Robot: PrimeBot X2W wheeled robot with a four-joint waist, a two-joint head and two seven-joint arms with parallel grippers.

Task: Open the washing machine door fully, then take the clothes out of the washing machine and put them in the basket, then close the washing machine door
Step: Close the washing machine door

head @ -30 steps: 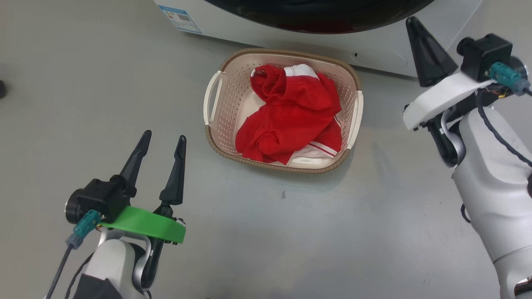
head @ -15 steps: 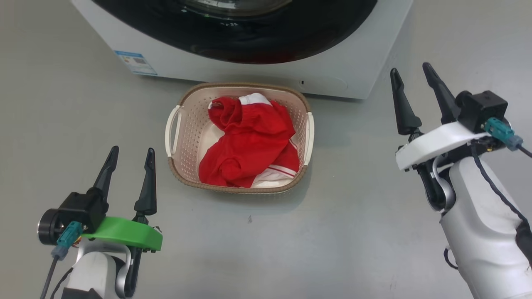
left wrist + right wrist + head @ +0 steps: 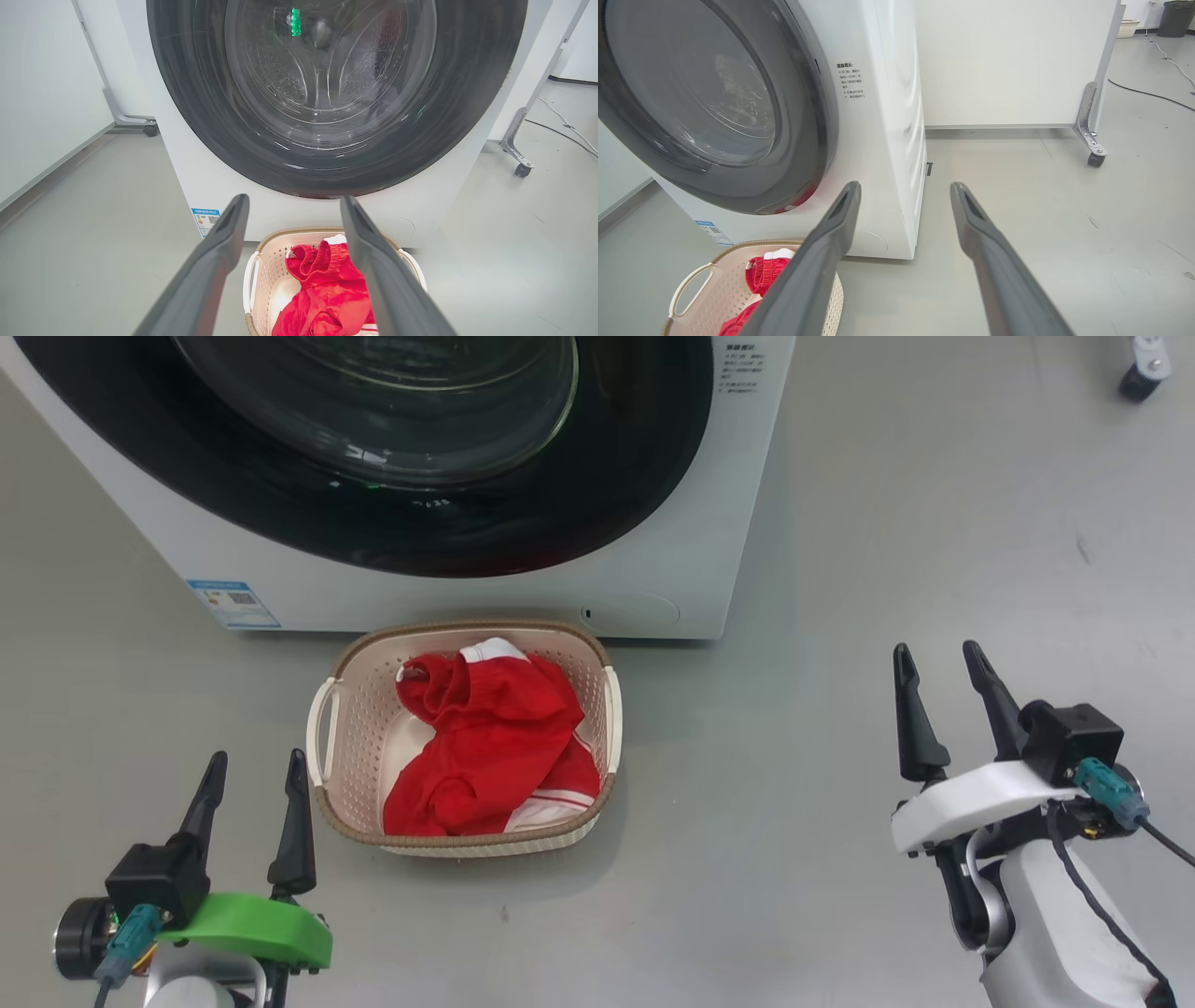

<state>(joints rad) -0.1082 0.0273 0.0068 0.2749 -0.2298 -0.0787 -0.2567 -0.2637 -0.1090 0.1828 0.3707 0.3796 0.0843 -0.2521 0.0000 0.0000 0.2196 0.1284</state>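
Note:
The white washing machine (image 3: pixel 653 569) stands at the top of the head view. Its door (image 3: pixel 597 495), black-rimmed with a glass bowl, lies flush against the front. On the floor just before it sits the cream basket (image 3: pixel 355 756), with the red clothes (image 3: pixel 485 747) piled inside. My left gripper (image 3: pixel 257 761) is open and empty, to the basket's lower left. My right gripper (image 3: pixel 935 649) is open and empty, well to the basket's right. In the left wrist view my left gripper (image 3: pixel 294 200) points at the door (image 3: pixel 196 116) over the clothes (image 3: pixel 327 289). In the right wrist view my right gripper (image 3: pixel 906 186) points past the machine's right front corner (image 3: pixel 896 116).
Grey floor lies all around the basket. A white partition on a castor (image 3: pixel 1094 156) stands behind and right of the machine, with a cable (image 3: pixel 1148 93) on the floor beyond. Another castor (image 3: pixel 149 130) sits left of the machine.
The head view has shifted, bringing more of the washing machine into it. My right gripper, shut near the machine's front a second ago, has opened and moved away and slightly up. The clothes lie unchanged in the basket.

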